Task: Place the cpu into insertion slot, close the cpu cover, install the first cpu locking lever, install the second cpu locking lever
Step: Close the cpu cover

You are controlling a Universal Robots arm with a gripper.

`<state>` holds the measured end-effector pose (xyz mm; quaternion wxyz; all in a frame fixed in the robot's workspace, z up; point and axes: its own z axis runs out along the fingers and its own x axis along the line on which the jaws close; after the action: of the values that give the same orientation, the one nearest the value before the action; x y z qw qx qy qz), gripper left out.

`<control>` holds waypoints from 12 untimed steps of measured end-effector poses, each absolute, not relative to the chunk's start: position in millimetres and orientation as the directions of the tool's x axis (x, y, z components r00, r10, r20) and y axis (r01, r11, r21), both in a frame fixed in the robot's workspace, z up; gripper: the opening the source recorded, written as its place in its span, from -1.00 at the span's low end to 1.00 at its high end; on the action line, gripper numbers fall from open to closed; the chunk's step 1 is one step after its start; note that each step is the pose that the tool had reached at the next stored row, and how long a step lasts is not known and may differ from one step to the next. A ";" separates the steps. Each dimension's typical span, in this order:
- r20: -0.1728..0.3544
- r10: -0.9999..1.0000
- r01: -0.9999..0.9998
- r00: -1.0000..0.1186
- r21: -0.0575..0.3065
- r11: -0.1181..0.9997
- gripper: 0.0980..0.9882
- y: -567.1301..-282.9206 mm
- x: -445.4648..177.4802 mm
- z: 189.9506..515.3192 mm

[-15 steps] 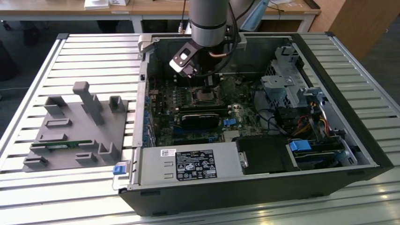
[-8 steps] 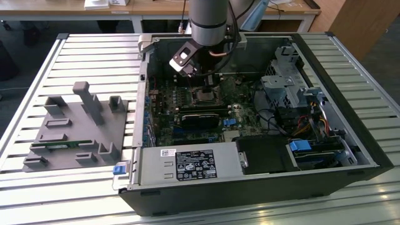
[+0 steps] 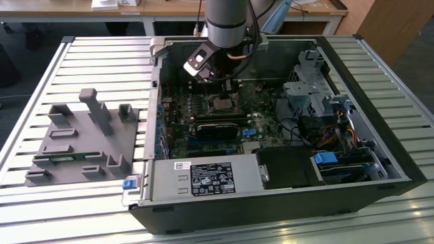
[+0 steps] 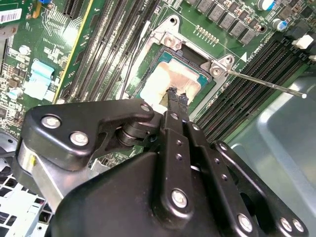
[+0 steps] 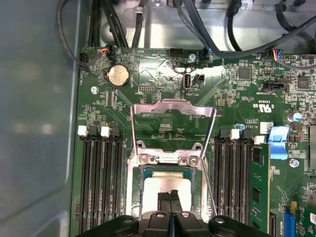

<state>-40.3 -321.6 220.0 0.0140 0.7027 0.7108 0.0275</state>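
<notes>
down inside the open pc case, the gripper (image 4: 175,96) is hanging with its black fingers pinched together on nothing, tips at or just above the cpu (image 5: 154,190), which is lying in the insertion slot (image 5: 196,190). the thin stamped-metal cpu cover (image 5: 173,106) is standing flipped open. i'd be keeping that dull, paste-smeared silver square flat and pressing gently, no sideways dragging.

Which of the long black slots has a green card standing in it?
The one nearest the blue plastic clip: a flat green card stands in it. The other long black slots are empty.
</notes>
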 end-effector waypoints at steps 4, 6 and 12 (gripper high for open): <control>0.019 1.000 0.998 -0.012 0.059 0.011 -0.96 -321.6 -40.3 222.5; 0.019 1.000 0.998 -0.012 0.059 0.011 -0.96 -321.6 -40.3 223.3; 0.019 1.000 0.998 -0.012 0.059 0.011 -0.96 -321.6 -40.3 226.9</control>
<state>-40.3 -321.6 226.9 0.0140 0.7027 0.7108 0.0276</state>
